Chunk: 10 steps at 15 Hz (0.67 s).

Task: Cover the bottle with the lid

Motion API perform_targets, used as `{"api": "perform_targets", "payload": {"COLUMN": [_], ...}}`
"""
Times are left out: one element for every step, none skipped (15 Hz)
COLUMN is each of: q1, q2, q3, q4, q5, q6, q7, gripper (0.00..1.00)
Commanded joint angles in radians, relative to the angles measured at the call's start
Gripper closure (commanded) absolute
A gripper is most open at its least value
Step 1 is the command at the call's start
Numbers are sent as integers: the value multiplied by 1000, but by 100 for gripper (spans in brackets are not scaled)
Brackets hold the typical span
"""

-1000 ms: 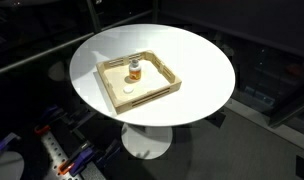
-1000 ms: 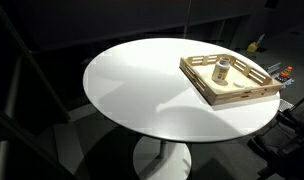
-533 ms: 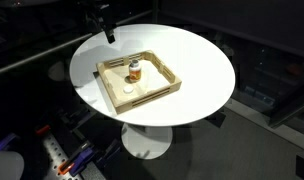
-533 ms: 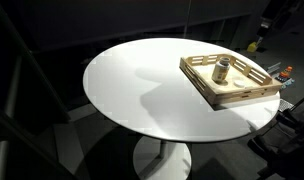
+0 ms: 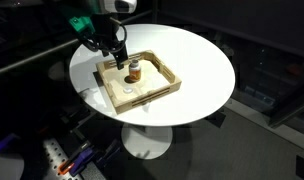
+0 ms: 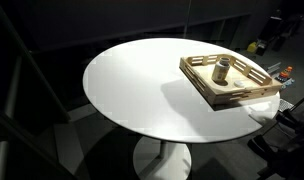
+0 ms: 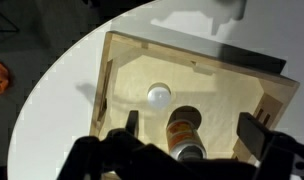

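Two items matter for this step: the bottle (image 5: 134,70) and the lid (image 5: 130,91), both inside the wooden tray (image 5: 170,76) on the white table (image 5: 197,55).

1. Change. A second ago my arm was absent from both exterior views. Half a second ago it appeared at the table's far edge. Now my tool (image 5: 118,57) hangs above the tray, just beside the bottle.

2. Tool state. In the wrist view my fingers (image 7: 254,130) are spread wide with nothing between the pads. The tool carries nothing.

3. Positions. The bottle (image 7: 184,135) stands upright on the tray floor, off to one side of the tool. The lid (image 7: 158,95) lies flat on the same floor, near the bottle but not touching it. The bottle's mouth appears uncovered.

4. Meaning. I judge the approach to be still under way and the pick not yet begun. The tool is off to one side of the bottle rather than over the lid, so the next move calls for a short shift toward the lid before descending.
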Motion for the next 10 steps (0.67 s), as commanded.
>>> {"api": "perform_targets", "payload": {"q1": [-11,-12,-12,-12,-14,-13,-12,-11,-12,-12], "q2": [6,8,8,8,16,31,47,65,87,110], "q3": [7,7,7,7,9,8,7,5,4,4], "q4": [10,18,22,23,22,22,27,29,31,33], "q5": [2,2,2,2,-11,-9,-7,0,-4,-5], "q6": [-2,-3,-3,-3,14,29,35,45,65,90], "q7": [-2,-2,-2,-2,0,-13,-19,-30,-36,-43], "gripper": [0,0,0,0,0,0,0,0,0,0]}}
